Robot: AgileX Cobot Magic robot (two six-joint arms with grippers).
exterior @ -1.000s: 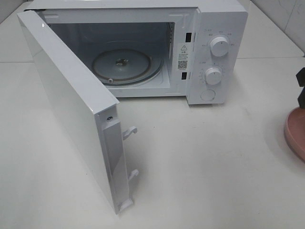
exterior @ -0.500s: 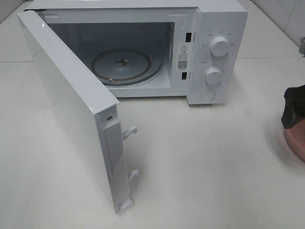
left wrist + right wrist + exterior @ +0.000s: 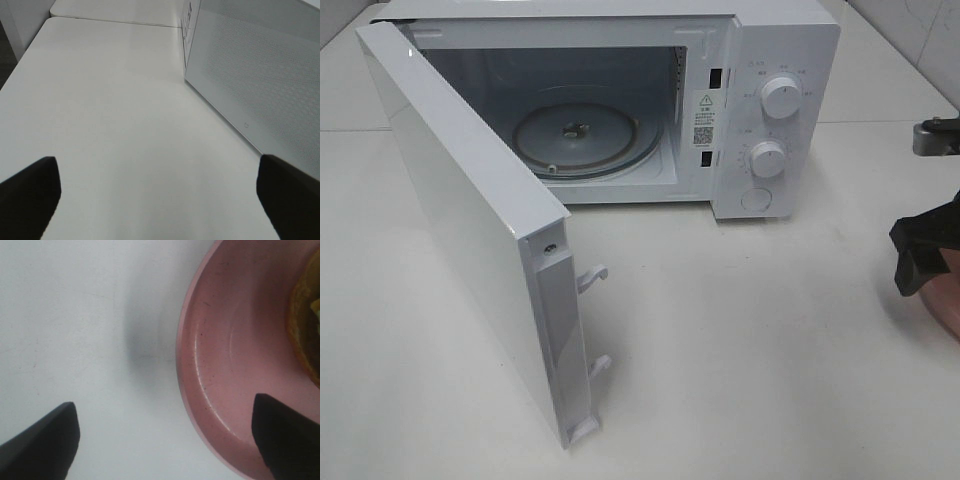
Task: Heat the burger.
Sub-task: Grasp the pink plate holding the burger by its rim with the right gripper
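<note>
Only an edge of the burger [image 3: 306,315] shows, golden-brown with a bit of green, lying on the pink plate [image 3: 235,365] in the right wrist view. My right gripper [image 3: 165,445] is open and astride the plate's rim, with one finger [image 3: 45,440] over the bare table and the other [image 3: 285,440] over the plate. In the exterior high view this gripper [image 3: 922,260] hangs at the far right edge and covers most of the plate [image 3: 951,312]. My left gripper [image 3: 160,200] is open above bare table beside the microwave door [image 3: 250,75], with nothing in it.
The white microwave [image 3: 770,110] stands at the back with its door [image 3: 470,220] swung wide towards the front left. Its glass turntable [image 3: 575,135] holds nothing. A metal part [image 3: 935,138] sticks in at the right edge.
My right gripper has come down and leftward over the pink plate and now hides most of it in the exterior high view. The microwave and its door have not moved.
</note>
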